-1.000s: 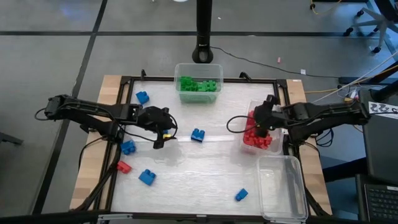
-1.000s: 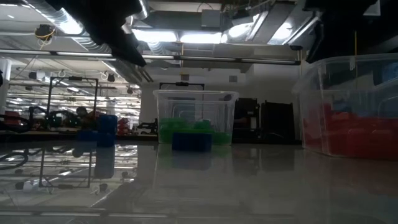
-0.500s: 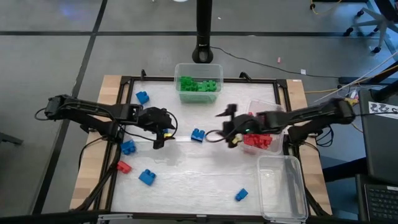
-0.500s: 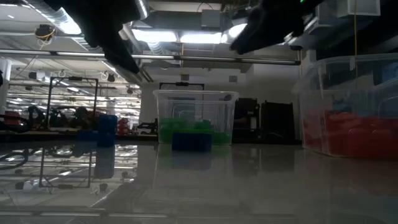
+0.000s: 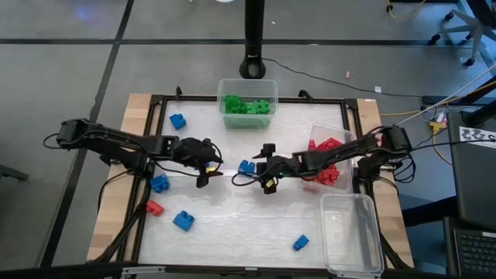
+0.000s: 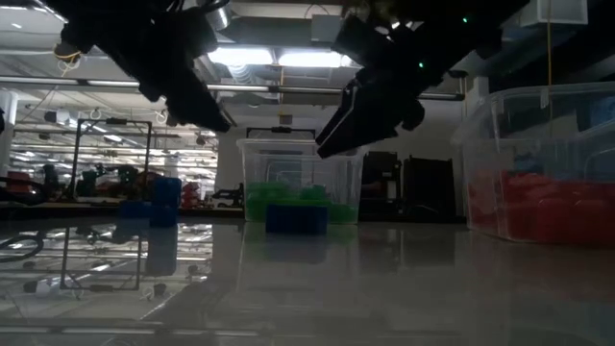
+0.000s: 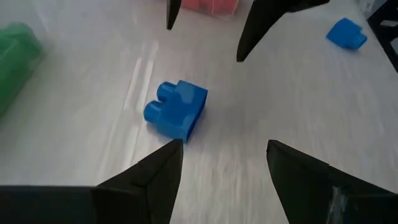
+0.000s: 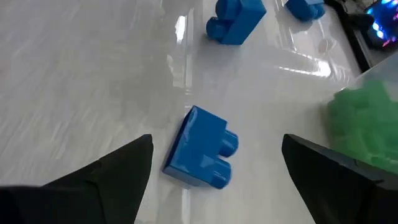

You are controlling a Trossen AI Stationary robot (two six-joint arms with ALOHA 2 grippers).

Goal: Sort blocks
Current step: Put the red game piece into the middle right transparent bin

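Right gripper: we saw the right gripper [image 5: 263, 175] reached out over the middle of the table, just beside the central blue block [image 5: 246, 167], fingers spread wide and holding nothing. In its own wrist view that block [image 8: 202, 149] lay on the white surface between the two dark fingers [image 8: 112, 180], touching neither.

Left gripper: we saw the left gripper [image 5: 208, 172] hanging on the other side of the same block, jaws parted and empty. In its wrist view the block [image 7: 176, 110] lay just ahead of the fingertips [image 7: 169, 155], with the right arm's fingertips pointing in from beyond it.

Low view: both grippers hung above the table, the left one [image 6: 197, 101] and the right one [image 6: 360, 111], with the blue block [image 6: 296, 218] on the surface below.

Loose blocks: we counted further blue blocks scattered on the table [image 5: 256, 232]: one near the far left corner [image 5: 177, 121], one at the left edge [image 5: 160, 184], one nearer the front left [image 5: 184, 221] and one at the front right [image 5: 301, 242]. A single red block [image 5: 154, 208] lay by the left edge.

Green tub: the tub at the far edge [image 5: 246, 83] held the green blocks [image 5: 248, 105].

Red tub: the tub on the right [image 5: 316, 133] held the red blocks [image 5: 329, 172], partly under the right arm.

Third tub: a clear tub [image 5: 353, 232] sat at the front right corner.
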